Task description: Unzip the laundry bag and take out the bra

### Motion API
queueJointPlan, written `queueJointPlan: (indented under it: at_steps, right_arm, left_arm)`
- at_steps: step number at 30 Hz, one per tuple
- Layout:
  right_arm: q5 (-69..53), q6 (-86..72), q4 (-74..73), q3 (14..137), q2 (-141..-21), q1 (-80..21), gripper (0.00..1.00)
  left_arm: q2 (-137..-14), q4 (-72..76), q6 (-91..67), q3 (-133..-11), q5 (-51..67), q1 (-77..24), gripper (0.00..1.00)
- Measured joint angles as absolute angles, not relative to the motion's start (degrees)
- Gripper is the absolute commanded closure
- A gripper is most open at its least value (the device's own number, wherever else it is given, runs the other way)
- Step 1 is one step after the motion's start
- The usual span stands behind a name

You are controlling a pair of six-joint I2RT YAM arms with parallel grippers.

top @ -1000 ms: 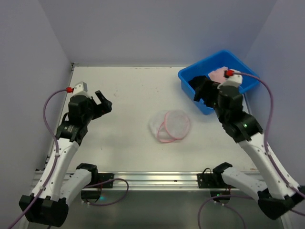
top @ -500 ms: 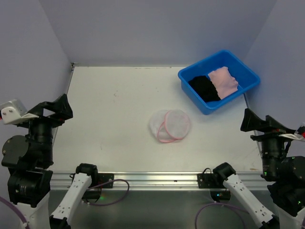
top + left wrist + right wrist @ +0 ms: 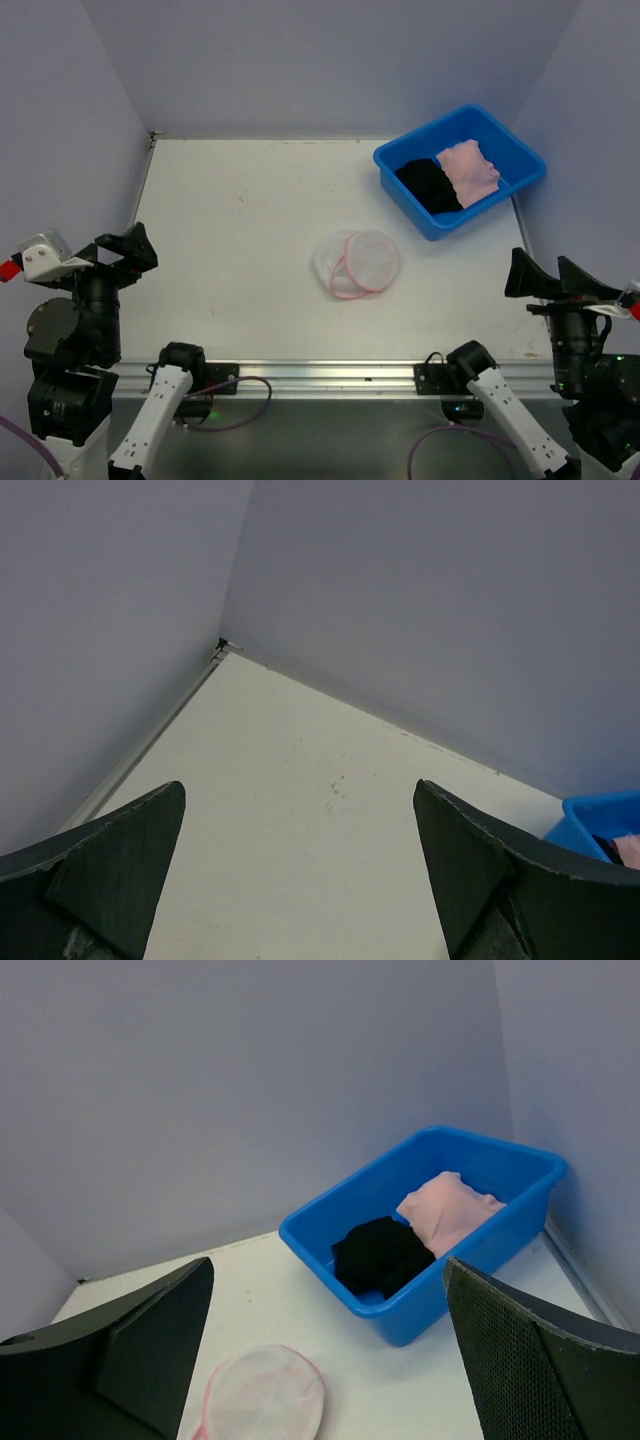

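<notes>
The laundry bag (image 3: pixel 356 263), a small round white mesh pouch with pink zipper trim, lies flat in the middle of the table; it also shows in the right wrist view (image 3: pixel 264 1397). Its lid flap lies over it. No bra shows inside it. My left gripper (image 3: pixel 128 250) is open and empty, raised at the near left, far from the bag. My right gripper (image 3: pixel 555 277) is open and empty, raised at the near right.
A blue tub (image 3: pixel 520 150) stands at the back right and holds a black garment (image 3: pixel 427 183) and a pink garment (image 3: pixel 468 167). The tub also shows in the right wrist view (image 3: pixel 330 1212). Grey walls close the table on three sides.
A second ago both arms reached over the table, the right one at the tub. Both have pulled back to the near edge; since half a second ago they only shifted slightly.
</notes>
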State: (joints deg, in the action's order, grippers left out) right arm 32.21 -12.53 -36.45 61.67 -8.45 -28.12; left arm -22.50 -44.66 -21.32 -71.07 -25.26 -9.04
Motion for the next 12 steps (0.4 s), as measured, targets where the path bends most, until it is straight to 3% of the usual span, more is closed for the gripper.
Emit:
queueJointPlan:
  at_steps: [12]
  right_arm:
    - [30.4,-11.7,-36.4,60.7,-7.5,-28.1,0.01]
  left_arm:
    - [-23.1,-43.9,-23.0,-66.7,-22.3,-9.1,0.00]
